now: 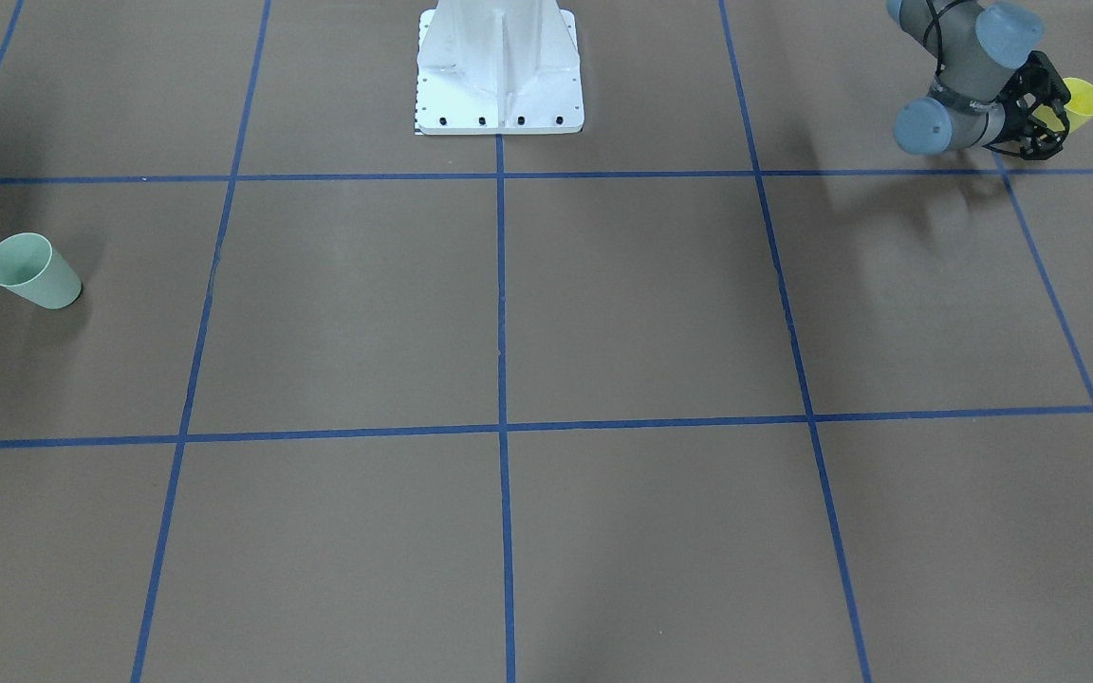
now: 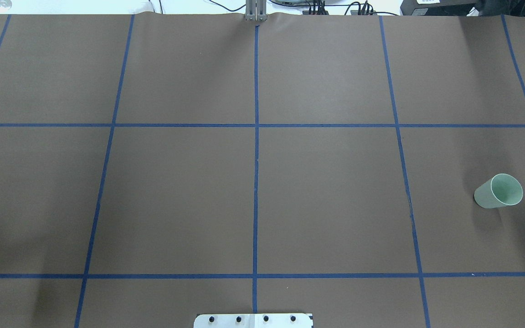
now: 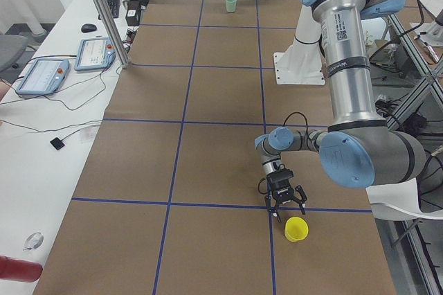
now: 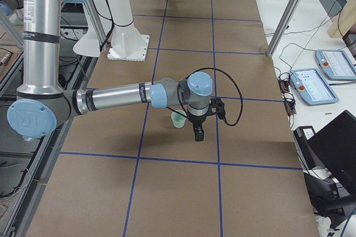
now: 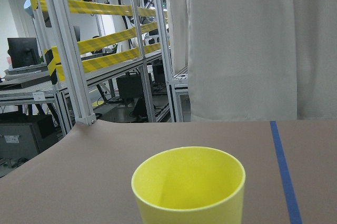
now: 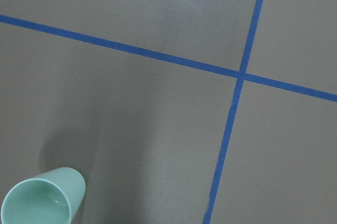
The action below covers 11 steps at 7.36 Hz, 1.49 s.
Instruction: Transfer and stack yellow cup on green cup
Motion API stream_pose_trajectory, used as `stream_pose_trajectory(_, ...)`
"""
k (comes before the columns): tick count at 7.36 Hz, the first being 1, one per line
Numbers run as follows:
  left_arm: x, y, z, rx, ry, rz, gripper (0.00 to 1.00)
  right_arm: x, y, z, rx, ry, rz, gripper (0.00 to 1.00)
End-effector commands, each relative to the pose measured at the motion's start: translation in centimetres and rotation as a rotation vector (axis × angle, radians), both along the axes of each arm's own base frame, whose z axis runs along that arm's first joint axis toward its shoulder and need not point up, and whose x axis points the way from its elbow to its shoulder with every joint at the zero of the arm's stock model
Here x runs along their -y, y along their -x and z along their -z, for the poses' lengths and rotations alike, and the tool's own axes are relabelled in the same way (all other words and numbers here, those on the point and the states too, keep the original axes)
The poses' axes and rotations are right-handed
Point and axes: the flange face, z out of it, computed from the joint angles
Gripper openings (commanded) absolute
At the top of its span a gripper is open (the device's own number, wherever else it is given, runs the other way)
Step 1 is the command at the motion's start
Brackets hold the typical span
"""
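Observation:
The yellow cup point(image 1: 1083, 101) stands upright near the table's end on my left side. It also shows in the exterior left view point(image 3: 296, 228) and fills the bottom of the left wrist view point(image 5: 188, 184). My left gripper point(image 1: 1051, 119) is low, right beside it, open and empty, with the cup just beyond the fingertips point(image 3: 286, 206). The green cup point(image 1: 32, 270) stands upright, mouth up, far off on my right side point(image 2: 498, 191). My right gripper point(image 4: 198, 131) hangs just beside the green cup point(image 4: 178, 118); I cannot tell whether it is open. The right wrist view shows the green cup point(image 6: 42, 203) at its lower left.
The robot's white base plate point(image 1: 499, 71) sits at the middle of the near edge. Blue tape lines point(image 2: 256, 150) grid the brown table. Tablets and cables point(image 3: 69, 59) lie on a side bench beyond the table's far edge.

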Motion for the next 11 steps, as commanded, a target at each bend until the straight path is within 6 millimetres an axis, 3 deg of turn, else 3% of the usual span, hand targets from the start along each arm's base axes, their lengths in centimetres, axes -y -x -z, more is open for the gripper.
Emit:
stream_pose_trajectory(1, 0.0, 0.1, -1.6, 0.020, 0.001, 0.006, 0.98, -0.2, 0.0, 0.0, 0.000, 0.001, 0.000, 0.99)
stream_pose_trajectory(4, -0.4, 0.9, -5.5, 0.026, -0.019, 0.017, 0.98, -0.6, 0.0, 0.8, 0.005, -0.008, 0.000, 0.99)
stream_pose_trajectory(6, -0.7, 1.1, -5.6, 0.031, -0.015, 0.013, 0.96, -0.8, 0.0, 1.2, 0.011, -0.013, 0.001, 0.99)
stream_pose_trajectory(7, -0.8, 1.2, -5.7, 0.033, -0.014, 0.013, 0.88, -1.1, -0.1, 1.2, 0.011, -0.012, 0.001, 0.99)
stream_pose_trajectory(8, -0.8, 1.2, -5.7, 0.035, -0.014, 0.015, 0.53, -1.3, 0.0, 1.2, 0.012, -0.010, 0.002, 0.99)
stream_pose_trajectory(9, -1.0, 2.0, -5.9, 0.048, -0.016, 0.022, 0.01, -1.5, 0.0, 1.1, 0.017, -0.006, 0.003, 0.99)
stream_pose_trajectory(10, -1.4, 3.4, -6.1, 0.060, -0.010, 0.019, 0.00, -1.7, 0.0, 0.9, 0.017, -0.002, 0.003, 0.99)
stream_pose_trajectory(11, -2.0, 5.2, -5.1, 0.053, -0.007, 0.012, 0.00, -1.8, 0.0, 0.8, 0.017, 0.001, 0.004, 0.99)
